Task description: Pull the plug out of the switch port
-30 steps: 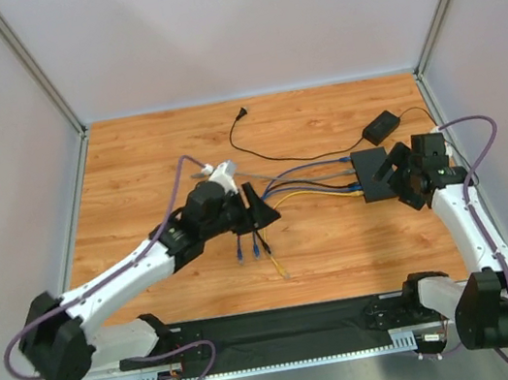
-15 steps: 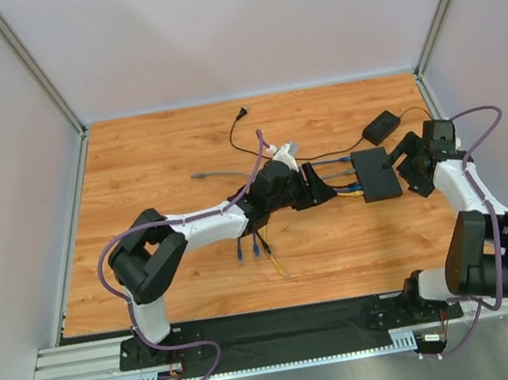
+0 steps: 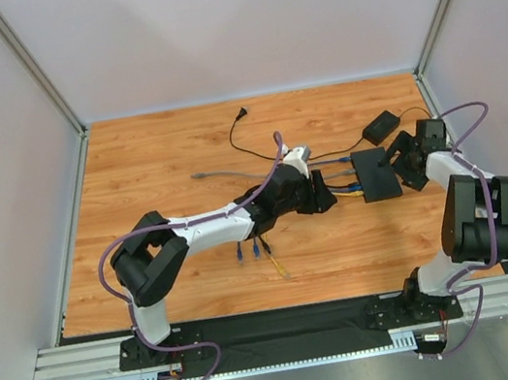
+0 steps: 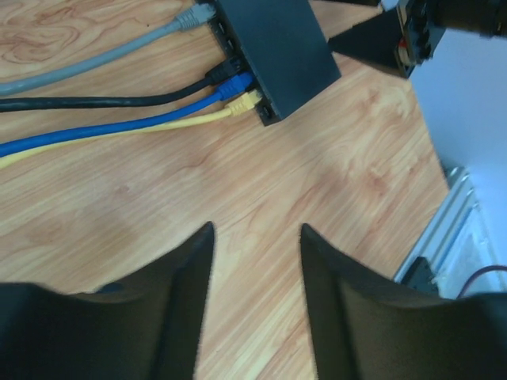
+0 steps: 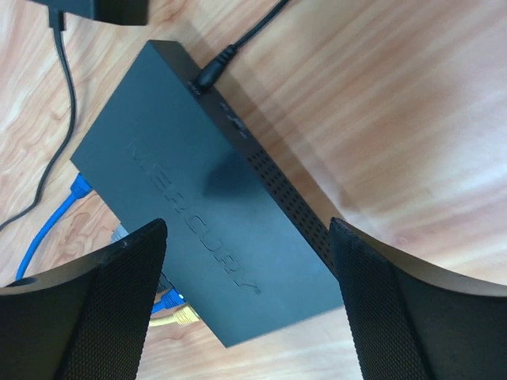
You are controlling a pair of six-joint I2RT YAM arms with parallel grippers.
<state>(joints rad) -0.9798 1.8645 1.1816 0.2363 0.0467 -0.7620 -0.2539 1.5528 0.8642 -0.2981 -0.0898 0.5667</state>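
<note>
Between the spread fingers of the left gripper [image 4: 256, 229] lies bare table [image 4: 333, 174]. Fingers of the right gripper [image 5: 247, 229] stand apart over the switch [image 5: 182, 198], on the right. Its little plugs [image 4: 235, 84] look hard and clipped in; pinch a plug, not its bendy cord [image 4: 119, 131].

1. The switch [image 3: 375, 174] lies on the right part of the tabletop [image 3: 150, 159], between the two pincers.
2. The left pincer [image 4: 256, 229] sits left of the switch, apart from it.
3. The right pincer [image 5: 245, 226] hangs over the switch's right side.
4. Five network cables [image 4: 95, 102] enter the switch's left edge and run leftward.
5. The power adapter [image 3: 382, 127] lies just behind the switch.
6. Loose cable ends [image 3: 256, 247] lie before the left arm.
</note>
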